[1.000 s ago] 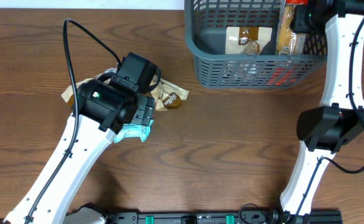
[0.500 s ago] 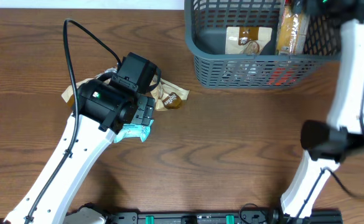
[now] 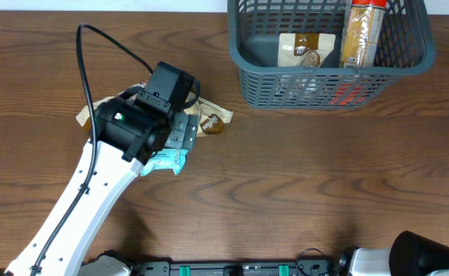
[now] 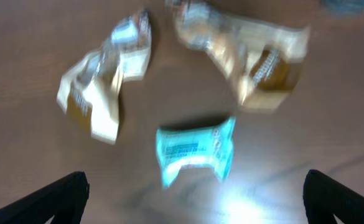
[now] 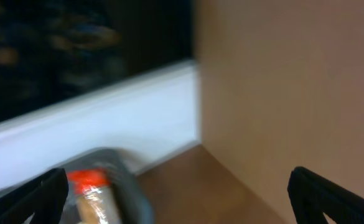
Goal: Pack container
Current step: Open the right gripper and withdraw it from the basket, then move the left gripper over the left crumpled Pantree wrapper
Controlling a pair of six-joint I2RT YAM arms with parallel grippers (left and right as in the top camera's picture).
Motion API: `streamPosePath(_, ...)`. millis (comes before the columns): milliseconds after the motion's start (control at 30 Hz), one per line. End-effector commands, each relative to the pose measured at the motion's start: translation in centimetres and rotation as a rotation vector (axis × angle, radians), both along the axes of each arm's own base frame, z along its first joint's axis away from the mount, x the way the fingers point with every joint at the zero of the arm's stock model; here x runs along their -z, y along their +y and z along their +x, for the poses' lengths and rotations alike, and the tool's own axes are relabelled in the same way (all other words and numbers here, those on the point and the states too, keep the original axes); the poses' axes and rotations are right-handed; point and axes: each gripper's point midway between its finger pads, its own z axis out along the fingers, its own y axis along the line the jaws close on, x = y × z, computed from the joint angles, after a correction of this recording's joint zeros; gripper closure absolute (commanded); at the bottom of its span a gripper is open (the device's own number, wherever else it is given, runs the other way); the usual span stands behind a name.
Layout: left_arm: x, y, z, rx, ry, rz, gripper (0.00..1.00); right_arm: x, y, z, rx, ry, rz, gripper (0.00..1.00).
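The container, a dark grey-blue slotted basket, stands at the table's back right. A brown-and-white packet and a tall orange packet with a red top lie inside it. My left gripper hovers open over a teal packet, which lies just ahead of its fingertips. A tan packet and a brown packet lie beyond. My right gripper is open and holds nothing. Its blurred view catches the basket rim and the red-topped packet at the lower left.
In the overhead view the left arm covers most of the loose packets at the table's left. Only the right arm's base shows at the bottom right corner. A white wall strip runs behind the basket.
The right arm has pulled away from the basket and left the overhead view, its jaws opening and leaving the tall orange packet inside. The left arm has barely moved.
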Motion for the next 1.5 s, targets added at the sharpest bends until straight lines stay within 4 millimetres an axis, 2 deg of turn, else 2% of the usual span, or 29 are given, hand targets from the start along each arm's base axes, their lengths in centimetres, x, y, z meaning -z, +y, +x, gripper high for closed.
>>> streamPosePath(0, -0.3, 0.0, 1.3, -0.032, -0.045, -0.030, 0.01, 4.2, -4.4, -0.4, 0.269, 0.046, 0.169, 0.01)
streamPosePath(100, -1.0, 0.8, 2.9, -0.123, -0.100, -0.083, 0.01, 6.5, -4.9, -0.6, 0.304, 0.125, 0.220, 0.01)
streamPosePath(233, -1.1, 3.9, 3.8, -0.280, -0.117, -0.117, 0.01, 9.0, -6.1, 0.0, 0.352, 0.235, 0.235, 0.01)
streamPosePath(400, -0.9, 7.3, 4.2, -0.416, -0.110, -0.148, 0.01, 12.9, -8.2, 2.8, 0.345, 0.372, 0.275, 0.01)
streamPosePath(533, -0.6, 8.5, 3.8, -0.447, -0.086, -0.143, 0.01, 17.0, -8.8, 6.5, 0.218, 0.515, 0.308, 0.01)
streamPosePath(600, -0.5, 8.6, 3.6, -0.449, -0.079, -0.140, 0.01, 18.9, -9.0, 7.5, 0.198, 0.569, 0.334, 0.01)
streamPosePath(733, -0.3, 8.7, 3.2, -0.423, -0.058, -0.115, 0.01, 22.8, -9.7, 8.6, 0.200, 0.689, 0.384, 0.01)
streamPosePath(967, -0.4, 11.0, 3.3, -0.461, -0.072, -0.049, 0.02, 27.0, -10.4, 10.2, 0.191, 0.793, 0.439, 0.01)
streamPosePath(1033, -0.1, 10.6, 3.3, -0.385, -0.042, -0.059, 0.01, 27.7, -10.5, 10.3, 0.191, 0.811, 0.447, 0.01)
streamPosePath(1133, 0.7, 7.3, 3.1, -0.128, 0.037, -0.142, 0.01, 28.2, -10.6, 10.5, 0.191, 0.824, 0.453, 0.01)
streamPosePath(1233, 1.5, 4.6, 2.7, 0.026, 0.096, -0.231, 0.01, 28.3, -10.6, 10.5, 0.191, 0.825, 0.453, 0.01)
streamPosePath(1333, 3.1, 4.0, 3.3, 0.046, 0.148, -0.243, 0.02, 28.3, -10.6, 10.5, 0.191, 0.825, 0.453, 0.01)
streamPosePath(1467, 7.3, 4.2, 4.5, 0.030, 0.258, -0.213, 0.01, 28.5, -9.8, 11.1, 0.150, 0.807, 0.491, 0.01)
